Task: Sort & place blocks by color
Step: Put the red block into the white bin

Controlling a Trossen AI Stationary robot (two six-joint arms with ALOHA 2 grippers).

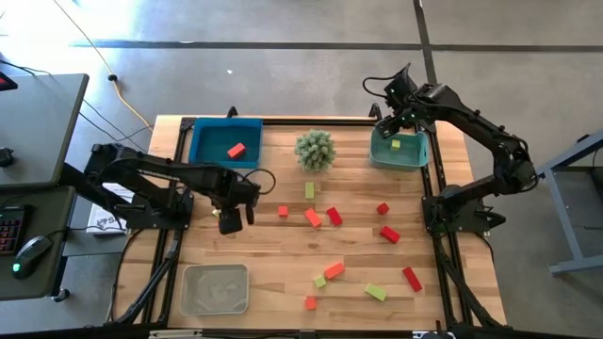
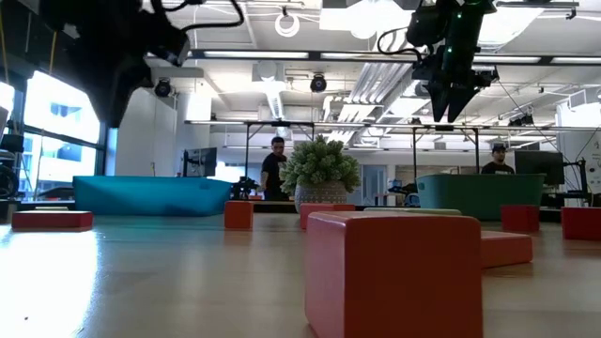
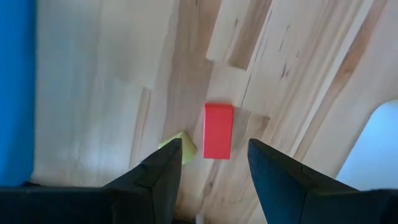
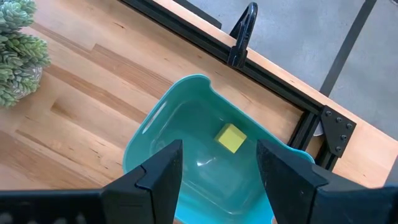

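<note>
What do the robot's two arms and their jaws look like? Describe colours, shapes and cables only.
Both arms are dark, nearly black, made of jointed segments with black cables looping along them. The left gripper and right gripper each end in two dark, tapering, wedge-shaped jaws. A small green light glows near the right arm's wrist.

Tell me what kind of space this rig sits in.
Probably an open robotics lab or workshop: a desk with keyboard and mouse beside the wooden table, bare concrete floor, and other metal-framed workstations with people behind.
</note>
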